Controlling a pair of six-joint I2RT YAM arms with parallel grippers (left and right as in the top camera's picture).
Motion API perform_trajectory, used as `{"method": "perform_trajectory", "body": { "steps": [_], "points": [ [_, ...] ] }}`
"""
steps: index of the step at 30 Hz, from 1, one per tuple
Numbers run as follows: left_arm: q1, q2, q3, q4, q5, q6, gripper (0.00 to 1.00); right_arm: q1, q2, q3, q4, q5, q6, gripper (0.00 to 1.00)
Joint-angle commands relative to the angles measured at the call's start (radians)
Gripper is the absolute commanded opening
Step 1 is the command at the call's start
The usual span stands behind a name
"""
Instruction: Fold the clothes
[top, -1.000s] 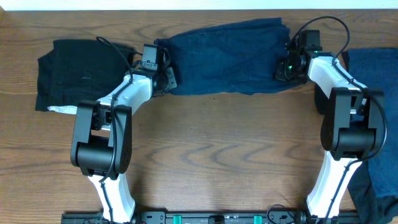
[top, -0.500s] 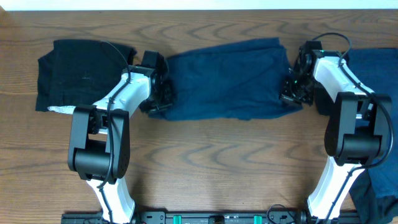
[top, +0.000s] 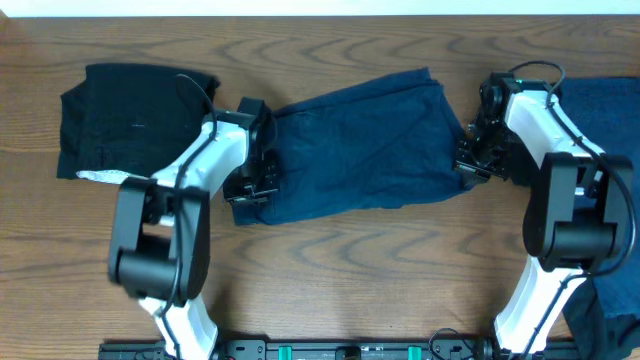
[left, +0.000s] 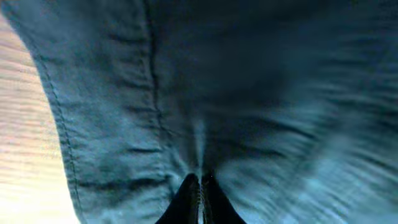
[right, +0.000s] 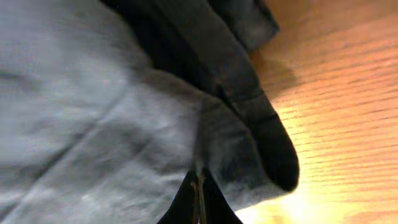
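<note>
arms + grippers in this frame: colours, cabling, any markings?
Both alike: left arm and right arm have white curved link shells and bulky black joint housings. A thin black cable loops loose off each wrist. The left gripper and right gripper are black with thin tapered fingertips, seen against the navy garment. No markings legible.

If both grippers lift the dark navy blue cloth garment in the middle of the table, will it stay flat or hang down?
It would likely sag between them: the dark navy blue cloth garment wrinkles softly and puckers where the left gripper and right gripper pinch it. It looks thin, so probably light.
</note>
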Motion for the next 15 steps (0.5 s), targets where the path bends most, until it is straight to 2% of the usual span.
{"method": "perform_trajectory", "body": {
  "steps": [1,7,15],
  "points": [
    [-0.002,-0.137,0.002,0.027,-0.009,0.020,0.06,0.016,-0.099,0.039,0.025,-0.040,-0.037,0.01],
    [-0.002,-0.251,0.002,0.154,-0.009,0.020,0.06,0.039,-0.177,0.053,0.184,-0.069,-0.042,0.01],
    [0.002,-0.171,0.000,0.304,-0.010,0.111,0.06,0.114,-0.115,0.052,0.416,-0.143,-0.148,0.01]
  ]
}}
